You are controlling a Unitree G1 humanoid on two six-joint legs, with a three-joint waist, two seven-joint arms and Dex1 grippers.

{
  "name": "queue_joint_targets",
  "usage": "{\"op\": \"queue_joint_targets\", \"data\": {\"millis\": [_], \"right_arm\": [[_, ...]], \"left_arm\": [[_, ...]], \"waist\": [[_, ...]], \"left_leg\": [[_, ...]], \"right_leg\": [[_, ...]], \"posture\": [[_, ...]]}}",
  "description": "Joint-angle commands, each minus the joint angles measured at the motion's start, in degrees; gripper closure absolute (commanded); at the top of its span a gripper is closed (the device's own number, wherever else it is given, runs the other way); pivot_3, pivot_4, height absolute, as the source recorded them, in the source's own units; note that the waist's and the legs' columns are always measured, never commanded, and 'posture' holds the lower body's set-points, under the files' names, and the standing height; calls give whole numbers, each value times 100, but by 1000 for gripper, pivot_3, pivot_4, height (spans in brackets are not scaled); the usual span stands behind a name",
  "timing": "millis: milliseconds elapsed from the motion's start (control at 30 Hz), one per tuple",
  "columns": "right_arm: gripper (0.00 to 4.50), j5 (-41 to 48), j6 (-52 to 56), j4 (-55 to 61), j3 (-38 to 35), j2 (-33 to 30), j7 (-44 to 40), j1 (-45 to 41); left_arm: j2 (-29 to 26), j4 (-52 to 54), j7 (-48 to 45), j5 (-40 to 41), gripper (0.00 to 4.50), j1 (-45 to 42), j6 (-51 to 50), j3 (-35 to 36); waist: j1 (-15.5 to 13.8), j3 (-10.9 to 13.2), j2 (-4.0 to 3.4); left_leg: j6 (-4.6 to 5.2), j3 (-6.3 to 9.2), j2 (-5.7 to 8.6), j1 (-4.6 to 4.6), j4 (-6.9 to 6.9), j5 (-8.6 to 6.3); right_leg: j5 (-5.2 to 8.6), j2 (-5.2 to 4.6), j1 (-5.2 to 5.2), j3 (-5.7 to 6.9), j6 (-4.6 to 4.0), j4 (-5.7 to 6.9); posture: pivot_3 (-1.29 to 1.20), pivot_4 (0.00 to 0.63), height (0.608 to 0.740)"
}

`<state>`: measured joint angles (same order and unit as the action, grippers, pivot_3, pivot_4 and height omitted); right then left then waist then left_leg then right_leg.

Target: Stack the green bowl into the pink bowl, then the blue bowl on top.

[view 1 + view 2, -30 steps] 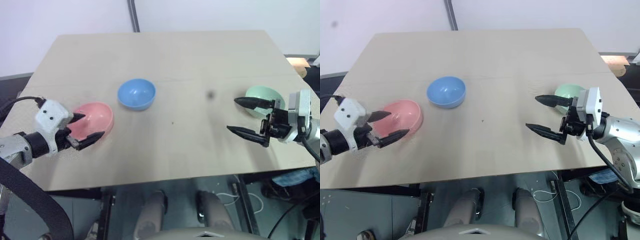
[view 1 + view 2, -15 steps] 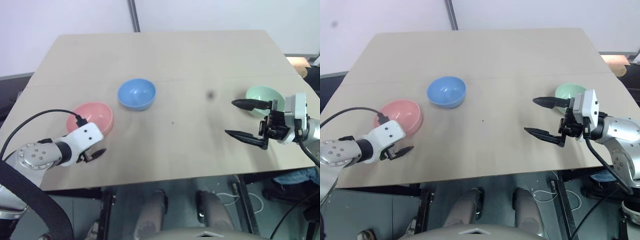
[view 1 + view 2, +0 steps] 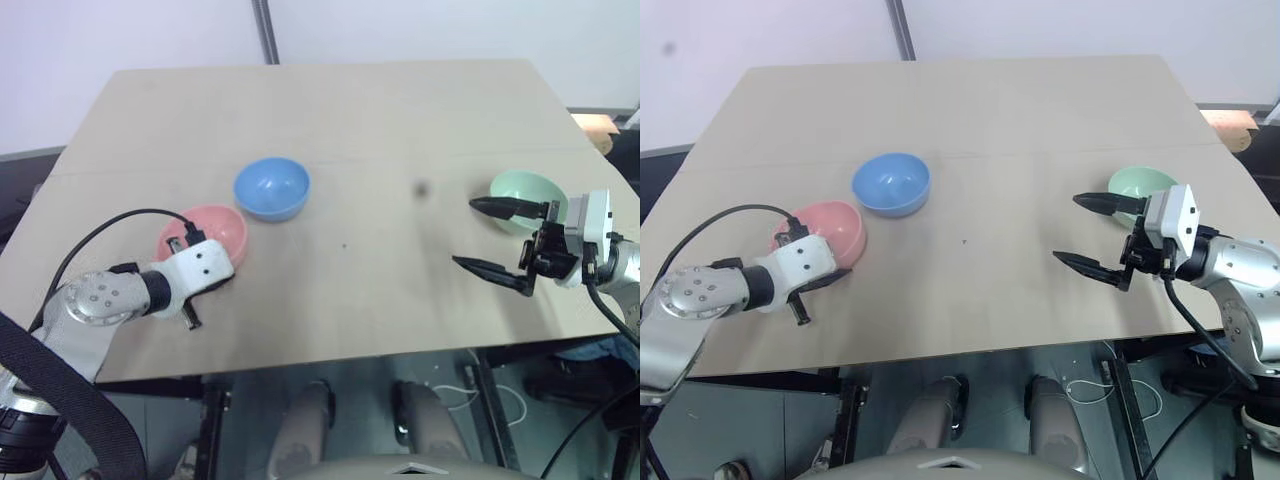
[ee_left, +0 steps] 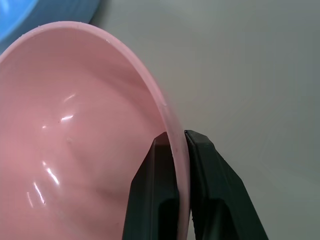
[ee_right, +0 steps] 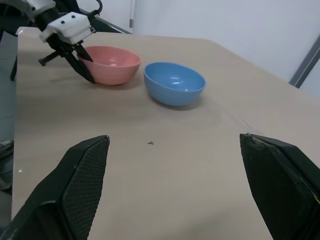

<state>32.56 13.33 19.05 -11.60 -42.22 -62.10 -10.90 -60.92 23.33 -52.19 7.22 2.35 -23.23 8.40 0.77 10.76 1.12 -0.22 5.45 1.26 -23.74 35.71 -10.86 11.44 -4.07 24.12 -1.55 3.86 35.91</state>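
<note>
On the light wooden table (image 3: 330,120) the three bowls stand apart from one another. The pink bowl (image 3: 212,228) is at the near left. The left gripper (image 4: 174,150) has its two black fingers (image 4: 152,190) closed tight on the rim of this bowl: one finger is inside the rim and the other outside, with the thin pink wall pinched between them. The grip is on the near right side of the bowl. In the left wrist view the bowl looks empty inside, and a small part of the blue bowl shows just behind it.

The blue bowl (image 3: 272,188) stands a little farther away and to the right of the pink bowl, near it but not touching. It is upright and empty.

The green bowl (image 3: 528,190) is at the right side of the table, near the right edge and well apart from the other two. It is upright on the table. The right gripper (image 3: 490,238) is just beside it on the left, with its fingers spread wide and nothing between them. One fingertip (image 3: 478,206) reaches near the left rim of the green bowl; I cannot tell if it touches. The other finger is nearer, over the bare table.

A small dark speck (image 5: 150,143) lies on the table between the bowls.
</note>
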Motion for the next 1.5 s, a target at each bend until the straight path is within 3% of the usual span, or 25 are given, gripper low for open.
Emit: {"op": "queue_joint_targets", "data": {"millis": [33, 133, 233, 433, 633, 767, 800, 867, 1067, 1167, 1300, 1367, 1500], "right_arm": [[0, 21, -125, 57, -117, 3, 62, 15], [0, 39, -89, 128, -245, -47, 125, 122], [0, 70, -50, 238, -395, -87, 242, 257], [0, 82, 14, 598, -572, -45, 570, 628], [0, 83, 516, 1159, -750, -56, 1232, 1133], [0, 22, 836, 1506, -761, 13, 1738, 1328], [0, -15, 900, 1576, -770, 21, 1862, 1365], [0, -68, 990, 1642, -791, 33, 2082, 1376], [0, -544, 966, 1451, -658, -7, 2459, 1246], [0, -544, 1199, 1353, -602, -76, 2515, 1118], [0, -1184, 1413, 628, -280, -233, 2878, 562], [0, -1619, 1081, -7, 7, -294, 2876, 171], [0, -2012, 930, -1380, 516, -214, 2683, -631]], "left_arm": [[-156, 640, -549, 599, 4344, -82, 209, 531], [-337, 762, -975, 814, 4344, -419, 297, 319], [-253, 551, -1211, 700, 4344, -1177, 510, -375], [956, -811, -1762, -25, 4344, -3439, 1099, -2222], [1781, -2293, -2307, -441, 4344, -4626, 1987, -2967], [2089, -2939, -2515, -457, 4344, -4857, 2396, -3045], [2136, -2998, -2563, -411, 3600, -4864, 2407, -3028], [2188, -3148, -2597, -466, 2973, -4843, 2577, -3020], [2292, -3046, -2370, -566, 215, -4714, 2607, -2906], [2200, -2635, -2357, -258, 89, -4662, 2020, -2645], [1657, -1805, -2406, 642, 89, -4277, 599, -1817], [1447, -1421, -2129, 709, 89, -3827, 715, -1357], [1764, -876, -1490, 1784, 89, -3166, -166, -349]], "waist": [[-1, 0, 0], [-27, 0, 0], [-43, -1, -2], [-55, -4, -3], [17, -1, 0], [25, -2, -1], [13, -1, -1], [2, -1, -1], [-7, -1, -1], [11, -1, -1], [86, 0, -2], [139, -2, -6], [144, -1, -6]], "left_leg": [[0, 0, 0, 1, 0, 0], [0, 1, 0, 0, 1, 0], [0, 1, 9, 2, 4, 0], [2, 8, 17, 5, 28, 1], [8, 6, 18, 1, 37, -3], [9, 5, 16, 4, 38, -3], [9, 5, 16, 4, 40, -3], [9, 7, 16, 0, 43, -3], [11, 8, 19, 0, 52, -4], [11, 8, 18, 0, 52, -4], [11, 7, 16, 1, 52, -4], [11, 7, 14, 5, 51, -4], [11, 7, 15, 7, 52, -4]], "right_leg": [[0, 0, 0, 0, 0, 0], [0, -2, -3, 1, 0, 0], [0, 0, -5, 2, 0, 1], [-3, 7, -28, 6, 6, 4], [-17, 7, -28, 4, 32, 4], [-17, 9, -28, 2, 32, 9], [-17, 9, -28, 2, 31, 9], [-18, 8, -28, 3, 32, 9], [-16, 6, -32, 3, 29, 9], [-19, 6, -31, 3, 35, 9], [-19, 8, -30, 2, 35, 12], [-15, 8, -30, 2, 28, 14], [-15, 5, -33, 2, 28, 13]], "posture": [[0, 150, 740], [0, 150, 740], [0, 150, 740], [0, 150, 740], [0, 150, 740], [0, 150, 740], [0, 150, 740], [0, 150, 740], [0, 150, 740], [0, 150, 740], [0, 150, 740], [0, 150, 740], [0, 150, 740]]}}
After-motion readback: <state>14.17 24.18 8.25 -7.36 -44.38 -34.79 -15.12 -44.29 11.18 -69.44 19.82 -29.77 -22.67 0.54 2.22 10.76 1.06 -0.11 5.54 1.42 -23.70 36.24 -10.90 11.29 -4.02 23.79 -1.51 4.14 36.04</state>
